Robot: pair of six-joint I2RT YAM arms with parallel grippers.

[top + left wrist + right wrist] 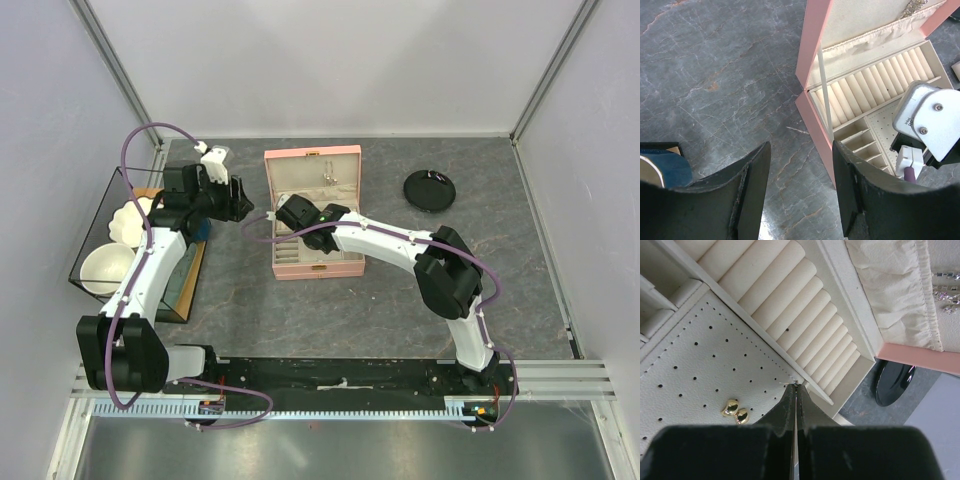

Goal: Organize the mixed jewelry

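Note:
The pink jewelry box [313, 155] stands open mid-table, its lid raised at the back. My right gripper [287, 213] is inside it, low over the cream perforated panel [695, 360]. It [796, 386] is shut on a tiny silvery earring piece [796, 383] whose thin post pokes out to the left at the tips. Two gold earrings [735, 412] sit on that panel just left of the fingers. Sparkly silvery pieces [945, 290] hang in the lid. My left gripper [801, 150] hovers open and empty over bare table beside the box's left wall [815, 45].
A round black disc [429, 189] lies right of the box. A dark-framed glass tray [95, 215] at the left edge holds a white bowl [105, 268] and a shell-shaped dish [130, 222]. Ring rolls [790, 305] and small compartments [865, 145] fill the box's base.

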